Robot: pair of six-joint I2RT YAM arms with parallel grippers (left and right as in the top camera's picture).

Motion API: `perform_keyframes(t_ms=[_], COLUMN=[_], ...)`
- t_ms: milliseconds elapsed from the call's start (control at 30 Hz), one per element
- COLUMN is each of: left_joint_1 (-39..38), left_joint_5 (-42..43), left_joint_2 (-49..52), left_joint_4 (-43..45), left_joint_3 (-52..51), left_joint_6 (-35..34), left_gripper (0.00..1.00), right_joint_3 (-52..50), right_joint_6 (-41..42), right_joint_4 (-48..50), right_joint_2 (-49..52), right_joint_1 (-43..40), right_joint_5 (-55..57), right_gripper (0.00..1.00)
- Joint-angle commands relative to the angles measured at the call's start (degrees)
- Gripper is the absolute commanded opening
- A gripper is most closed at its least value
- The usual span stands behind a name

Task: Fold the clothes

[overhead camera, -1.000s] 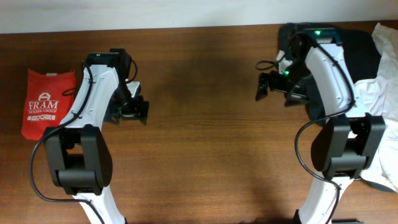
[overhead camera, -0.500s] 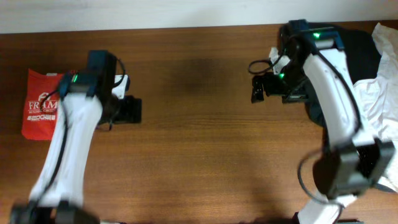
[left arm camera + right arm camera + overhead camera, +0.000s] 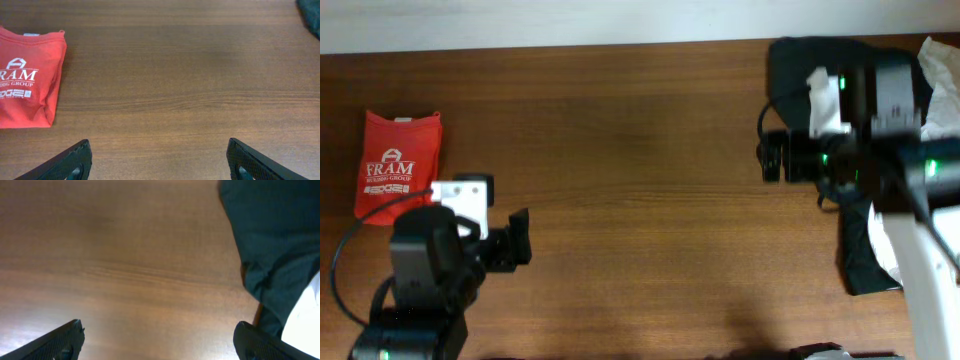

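The red-orange T-shirt (image 3: 398, 163) lies folded into a neat rectangle at the table's far left, white lettering up. It also shows in the left wrist view (image 3: 27, 77) at the left edge. My left gripper (image 3: 517, 240) is open and empty, hovering over bare wood to the right of and below the shirt; its fingertips (image 3: 159, 162) sit wide apart. My right gripper (image 3: 769, 158) is open and empty over bare wood, at the left edge of the dark garment; its fingertips (image 3: 160, 342) are also wide apart.
A black garment (image 3: 860, 70) lies crumpled at the back right, also in the right wrist view (image 3: 280, 245). A white garment (image 3: 945, 75) lies partly on it at the right edge. The wooden table (image 3: 640, 200) spans the view.
My left arm has pulled back toward the front, away from the folded shirt. My right arm has also drawn back and shifted right. The shirt has not moved.
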Motion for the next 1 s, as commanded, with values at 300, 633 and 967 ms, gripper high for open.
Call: perform_keyframes(t_ms=[300, 633, 967], left_joint_1=[0.2, 0.2, 0.2], left_joint_5=[0.2, 0.2, 0.2], left_joint_2=[-5.1, -5.1, -5.1], left_joint_4=[-2.9, -2.9, -2.9], left_joint_3=[-2.3, -2.3, -2.3], left_joint_6=[0.9, 0.9, 0.9], left_gripper=[0.99, 0.99, 0.99], right_joint_3=[-33.2, -33.2, -33.2], right_joint_6=[0.4, 0.4, 0.3], right_joint_4=[13.8, 12.7, 13.0], right_joint_2=[-33.0, -33.8, -33.8], right_joint_1=[-0.1, 0.0, 0.0], right_joint_5=[7.5, 7.6, 9.7], right_gripper=[0.99, 0.99, 0.99])
